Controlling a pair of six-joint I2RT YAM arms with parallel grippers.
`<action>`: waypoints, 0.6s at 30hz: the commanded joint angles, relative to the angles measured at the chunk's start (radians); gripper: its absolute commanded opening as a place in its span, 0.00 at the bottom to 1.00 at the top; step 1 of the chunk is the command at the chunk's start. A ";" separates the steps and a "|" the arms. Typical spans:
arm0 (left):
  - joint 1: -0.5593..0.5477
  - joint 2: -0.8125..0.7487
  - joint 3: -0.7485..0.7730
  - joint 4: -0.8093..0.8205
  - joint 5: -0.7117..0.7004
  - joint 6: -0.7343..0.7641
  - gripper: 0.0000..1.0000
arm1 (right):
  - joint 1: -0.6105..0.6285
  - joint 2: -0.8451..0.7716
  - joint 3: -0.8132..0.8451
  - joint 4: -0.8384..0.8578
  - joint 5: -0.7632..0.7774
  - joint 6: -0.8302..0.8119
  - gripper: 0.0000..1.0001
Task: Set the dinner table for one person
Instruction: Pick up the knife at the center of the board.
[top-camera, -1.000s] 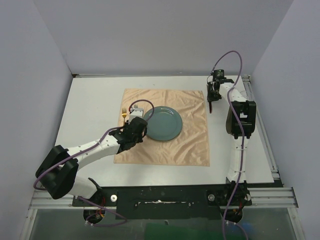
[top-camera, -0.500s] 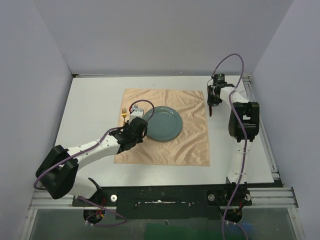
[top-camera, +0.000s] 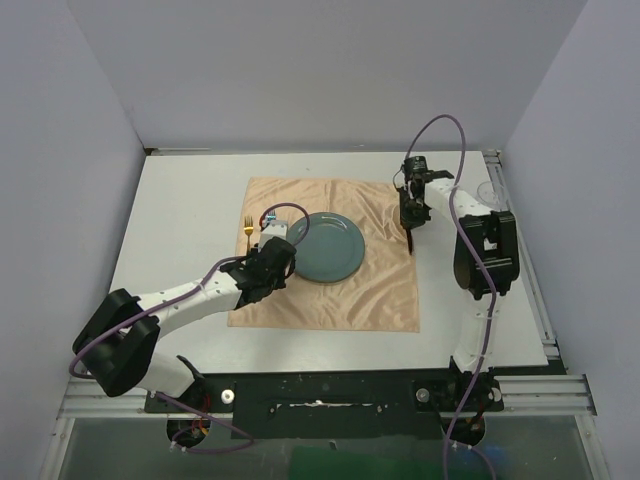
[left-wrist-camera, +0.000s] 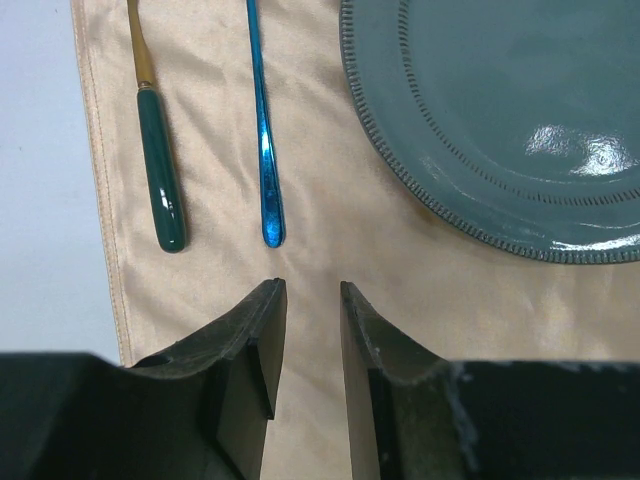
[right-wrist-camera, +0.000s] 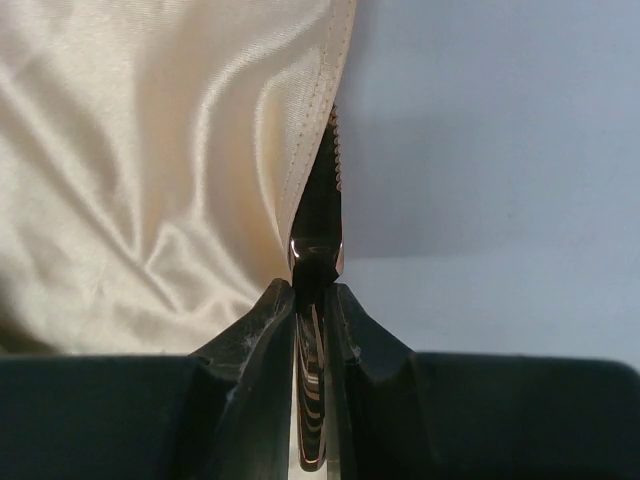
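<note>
On the dinner table (top-camera: 180, 200) lies a peach cloth (top-camera: 385, 285) with a teal plate (top-camera: 328, 246) on it. Left of the plate lie a gold fork with a green handle (left-wrist-camera: 160, 180) and a blue utensil (left-wrist-camera: 266, 150). My left gripper (left-wrist-camera: 312, 290) hovers just in front of their handle ends, open, with only cloth between its fingers. In the top view the left gripper (top-camera: 277, 250) sits by the plate's left rim. My right gripper (right-wrist-camera: 312, 290) is shut on a dark serrated knife (right-wrist-camera: 320, 215), held over the cloth's right edge (top-camera: 411, 240).
Aluminium rails (top-camera: 530, 280) run along the table's right and near edges. A small clear round object (top-camera: 487, 190) sits by the right rail. Grey walls close in the left, back and right sides. My right arm's elbow (top-camera: 485, 250) hangs over the table's right strip.
My right gripper has carried the knife left and nearer, from the bare table to the cloth's right edge. My left arm has hardly moved.
</note>
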 joint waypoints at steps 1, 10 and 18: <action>-0.004 -0.016 0.001 0.049 0.001 -0.002 0.26 | 0.016 -0.144 0.017 -0.035 0.061 0.023 0.00; -0.005 -0.028 -0.006 0.060 0.012 -0.002 0.26 | 0.021 -0.215 0.022 -0.083 0.095 0.033 0.00; -0.005 -0.046 -0.023 0.056 0.008 -0.008 0.26 | 0.040 -0.279 -0.033 -0.072 0.087 0.065 0.00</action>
